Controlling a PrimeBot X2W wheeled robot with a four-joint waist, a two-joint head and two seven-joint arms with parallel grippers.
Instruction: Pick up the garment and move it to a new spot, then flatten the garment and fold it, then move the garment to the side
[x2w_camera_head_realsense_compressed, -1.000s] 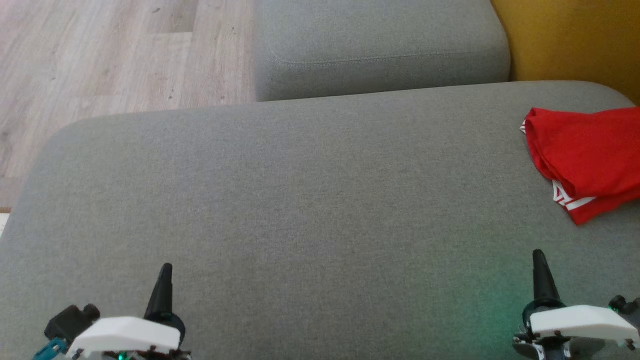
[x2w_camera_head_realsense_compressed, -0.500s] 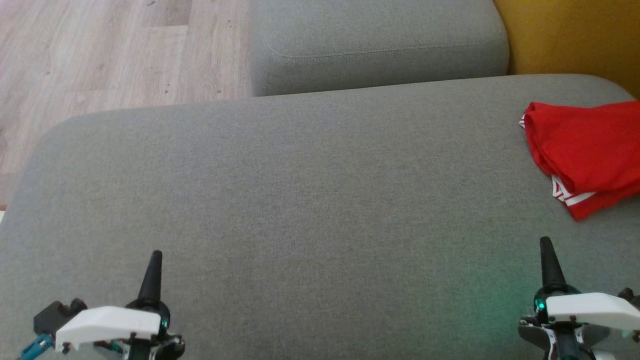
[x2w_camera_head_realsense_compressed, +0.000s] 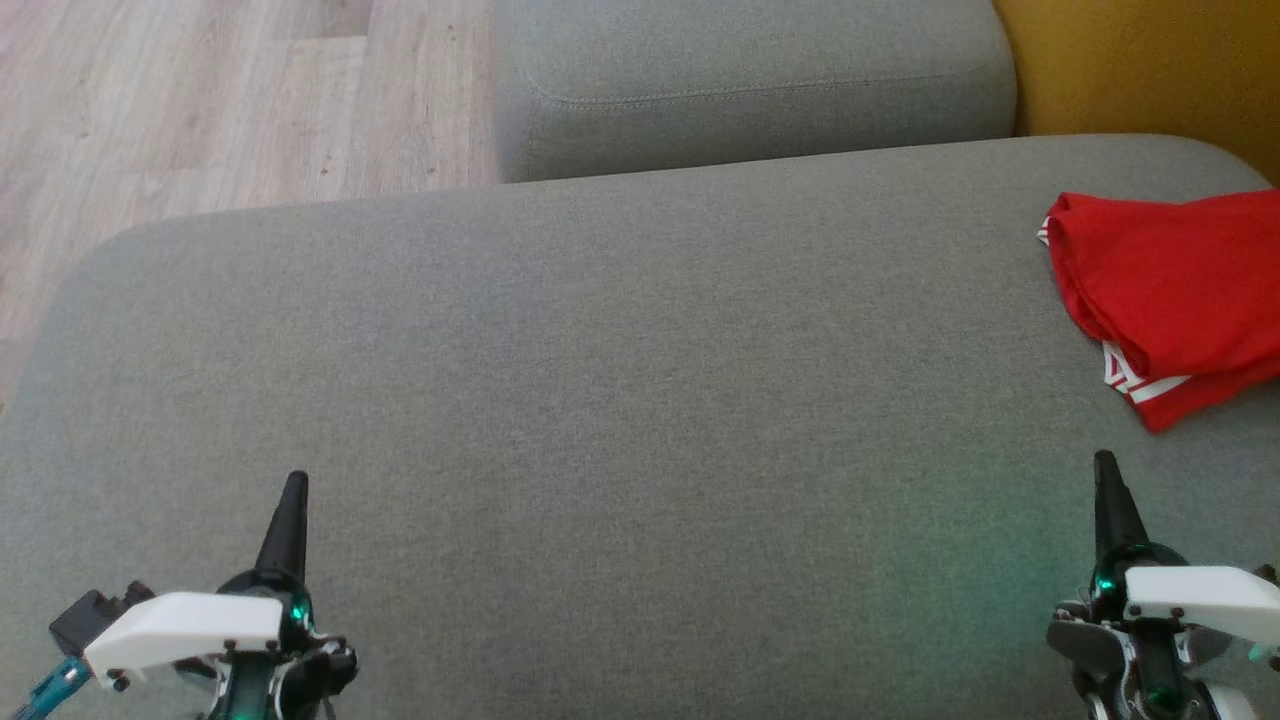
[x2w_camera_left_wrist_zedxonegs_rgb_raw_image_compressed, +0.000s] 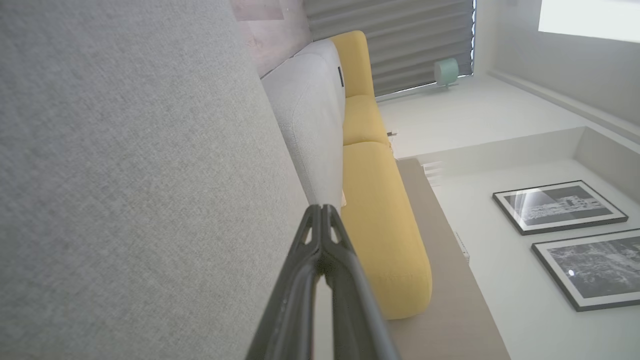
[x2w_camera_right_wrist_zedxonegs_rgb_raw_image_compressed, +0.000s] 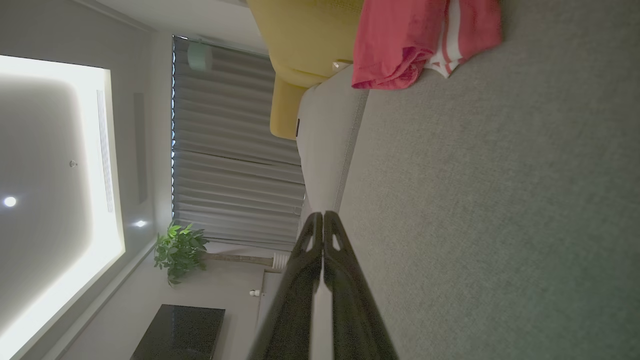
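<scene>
The red garment (x2w_camera_head_realsense_compressed: 1170, 300), white-striped at its hem, lay folded at the far right edge of the grey sofa cushion (x2w_camera_head_realsense_compressed: 620, 380). The left pincer (x2w_camera_head_realsense_compressed: 295, 482) and right pincer (x2w_camera_head_realsense_compressed: 1103, 462) were both closed tight and empty over the cushion's near side, neither touching the garment.

Place: home living room | sofa (x2w_camera_head_realsense_compressed: 600, 400), framed pictures (x2w_camera_left_wrist_zedxonegs_rgb_raw_image_compressed: 560, 206), houseplant (x2w_camera_right_wrist_zedxonegs_rgb_raw_image_compressed: 180, 247)
</scene>
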